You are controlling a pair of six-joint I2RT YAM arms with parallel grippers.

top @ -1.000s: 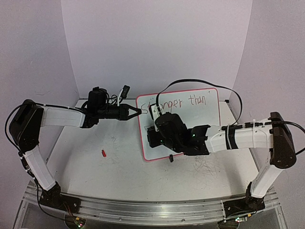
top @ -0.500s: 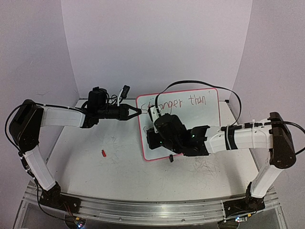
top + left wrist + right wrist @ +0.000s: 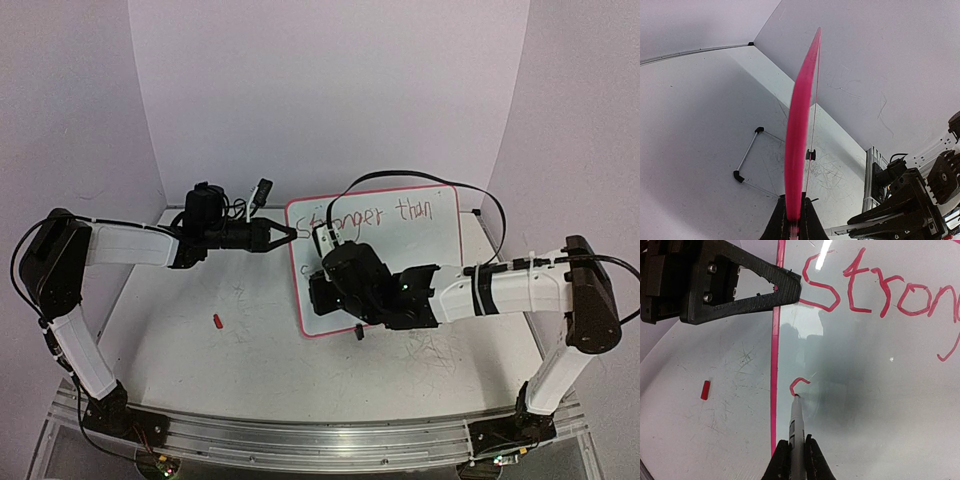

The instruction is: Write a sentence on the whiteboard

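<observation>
Whiteboard [image 3: 425,250], far centre of tabletop [image 3: 250,350]: left tool [image 3: 794,222] clamped shut on its pink left rim, shown edge-on in the left wrist view; right tool [image 3: 797,452] closed on marker [image 3: 796,422], tip at a fresh "c" beneath the sentence [image 3: 880,290], legible only in the right wrist view.

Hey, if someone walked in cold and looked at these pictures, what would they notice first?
The red handwritten sentence, "Stronger than", across the top of the whiteboard mid-table stands out first. Next, the right gripper is shut on a marker whose tip sits at a red curl near the board's left rim, below the S. The left gripper pinches that same rim.
</observation>
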